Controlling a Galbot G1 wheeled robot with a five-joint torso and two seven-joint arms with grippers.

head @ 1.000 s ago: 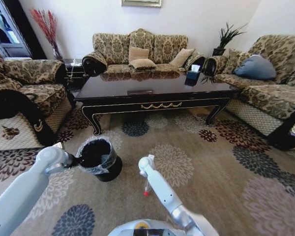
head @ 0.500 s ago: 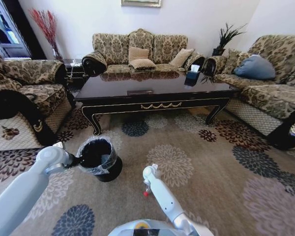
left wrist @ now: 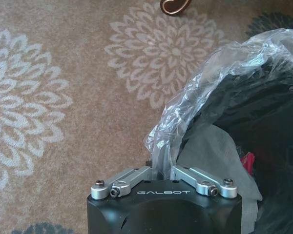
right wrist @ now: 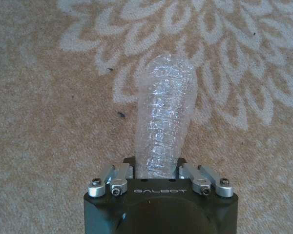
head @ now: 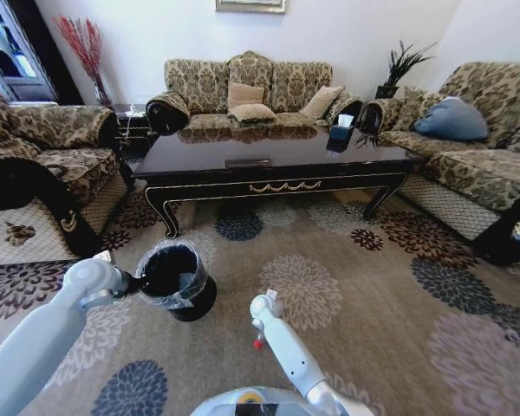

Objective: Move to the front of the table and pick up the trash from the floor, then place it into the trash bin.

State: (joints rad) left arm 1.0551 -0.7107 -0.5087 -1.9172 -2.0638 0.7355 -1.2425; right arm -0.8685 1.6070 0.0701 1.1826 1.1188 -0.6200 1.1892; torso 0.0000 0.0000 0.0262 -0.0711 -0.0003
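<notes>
The crushed plastic bottle [right wrist: 163, 119] is clear, ribbed and crinkled, tapering to a rounded end; in the head view its red cap [head: 257, 344] rests on the carpet. The right gripper [right wrist: 156, 171] is clamped on the bottle's lower body, its metal linkages drawn in against both sides. The right arm reaches forward and down from the robot's chest, its wrist bent over a pale floral medallion of the tan patterned carpet [head: 373, 295].

Near it, toward the robot's left, stands the trash bin [head: 177, 279], a round black bucket with a wrinkled clear liner bag [left wrist: 195, 97] folded over its rim. The left gripper [left wrist: 162, 168] pinches that rim and liner between its closed fingers, the left arm stretched out low with its elbow raised.

Beyond the bin stands the glossy near-black coffee table [head: 277, 165] with curved legs and gold scrollwork, ringed by floral-upholstered sofas [head: 251, 87].
</notes>
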